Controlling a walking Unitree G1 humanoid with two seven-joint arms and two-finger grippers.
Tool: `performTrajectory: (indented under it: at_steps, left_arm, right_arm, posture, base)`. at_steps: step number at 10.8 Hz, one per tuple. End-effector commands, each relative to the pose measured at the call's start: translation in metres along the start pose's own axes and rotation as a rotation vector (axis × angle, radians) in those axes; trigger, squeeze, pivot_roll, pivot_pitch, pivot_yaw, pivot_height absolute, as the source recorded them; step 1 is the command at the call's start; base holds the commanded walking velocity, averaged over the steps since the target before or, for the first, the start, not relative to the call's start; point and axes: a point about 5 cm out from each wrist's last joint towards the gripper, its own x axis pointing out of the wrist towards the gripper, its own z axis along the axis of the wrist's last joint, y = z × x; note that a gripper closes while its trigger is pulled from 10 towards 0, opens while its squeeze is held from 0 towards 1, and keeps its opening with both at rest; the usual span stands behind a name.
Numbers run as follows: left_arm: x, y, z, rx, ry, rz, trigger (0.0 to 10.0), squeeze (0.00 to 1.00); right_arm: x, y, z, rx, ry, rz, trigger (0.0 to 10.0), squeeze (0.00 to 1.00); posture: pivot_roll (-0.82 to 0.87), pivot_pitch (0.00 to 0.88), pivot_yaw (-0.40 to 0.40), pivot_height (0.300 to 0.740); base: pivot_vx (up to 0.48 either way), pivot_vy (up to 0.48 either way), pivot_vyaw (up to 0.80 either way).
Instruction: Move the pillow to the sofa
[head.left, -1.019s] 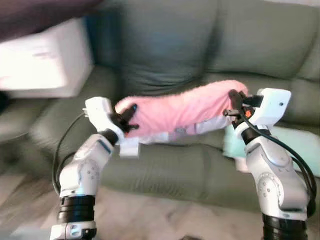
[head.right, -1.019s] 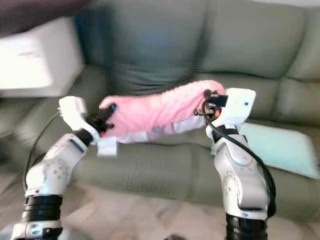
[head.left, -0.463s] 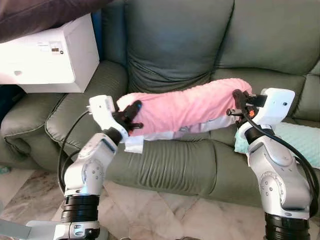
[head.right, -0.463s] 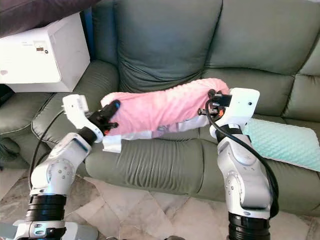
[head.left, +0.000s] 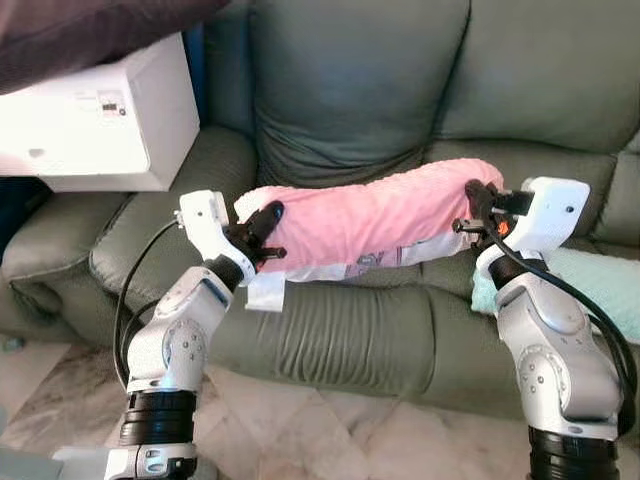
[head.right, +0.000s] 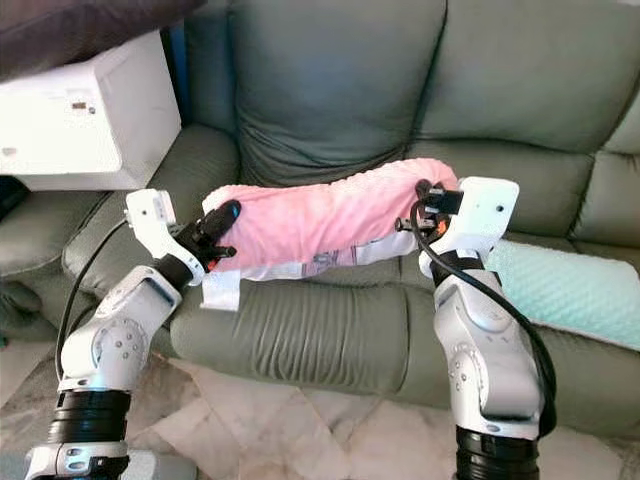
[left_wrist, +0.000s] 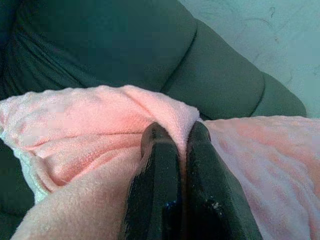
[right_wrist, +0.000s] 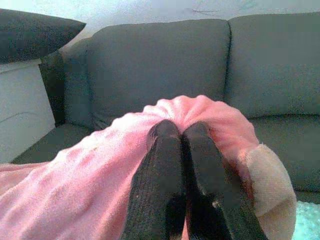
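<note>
my left gripper (head.left: 268, 232) and right gripper (head.left: 474, 205) each pinch an end of the pink pillow (head.left: 370, 217), held over the sofa (head.left: 340, 110) seat.

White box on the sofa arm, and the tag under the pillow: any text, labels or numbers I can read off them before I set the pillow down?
White box: a small dark label on its front face, too small and blurred to read.
Pink pillow: a faint printed patch on its white underside, not legible.
White tag hanging below the pillow's left end: no print can be made out.
No readable text elsewhere.
</note>
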Motion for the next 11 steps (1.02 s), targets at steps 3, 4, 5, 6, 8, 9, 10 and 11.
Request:
performTrajectory:
  at_steps: [3,4,5,6,8,9,10,11]
  left_arm:
    - [0.0015,-0.0051,0.0015,0.019,-0.001,-0.035,0.0,0.00]
    - [0.0015,-0.0047,0.0009,0.016,0.000,-0.033,0.0,0.00]
    - [0.0014,-0.0045,0.0007,0.015,0.001,-0.033,0.0,0.00]
    - [0.0013,-0.0038,-0.0001,0.012,0.004,-0.031,0.0,0.00]
    - [0.0010,-0.0023,0.0005,0.014,-0.004,-0.017,0.0,0.00]
    - [0.0002,0.0006,-0.0002,0.021,-0.001,-0.008,0.0,0.00]
    - [0.0000,0.0016,-0.0002,0.030,0.003,-0.005,0.0,0.00]
    - [-0.0003,0.0048,-0.0008,0.053,0.007,0.003,0.0,0.00]
  right_arm:
    - [-0.0016,0.0007,0.0049,-0.007,-0.025,-0.001,0.0,0.00]
    - [-0.0019,0.0006,0.0044,-0.007,-0.023,-0.001,0.0,0.00]
    - [-0.0020,0.0005,0.0044,-0.007,-0.023,-0.001,0.0,0.00]
    - [-0.0024,0.0003,0.0041,-0.008,-0.021,-0.001,0.0,0.00]
    - [-0.0035,0.0006,0.0030,-0.006,-0.016,0.001,0.0,0.00]
    - [-0.0042,0.0009,0.0016,-0.006,-0.012,0.003,0.0,0.00]
    - [-0.0044,0.0014,0.0013,-0.005,-0.012,0.003,0.0,0.00]
    - [-0.0046,0.0014,0.0001,-0.006,-0.008,0.003,0.0,0.00]
  posture:
    - [-0.21,0.099,-0.018,0.740]
    - [-0.21,0.099,-0.017,0.740]
    - [-0.21,0.099,-0.018,0.740]
    - [-0.21,0.100,-0.019,0.740]
    - [-0.21,0.105,-0.019,0.740]
    - [-0.21,0.107,-0.018,0.740]
    - [-0.21,0.108,-0.018,0.740]
    - [-0.21,0.108,-0.018,0.740]
  base:
    - [0.423,0.000,0.00]
    - [0.424,0.000,0.00]
    - [0.424,0.000,0.00]
    - [0.405,0.000,0.00]
    - [0.195,0.000,0.00]
    - [0.000,0.000,0.00]
    - [0.000,0.000,0.00]
    - [0.000,0.000,0.00]
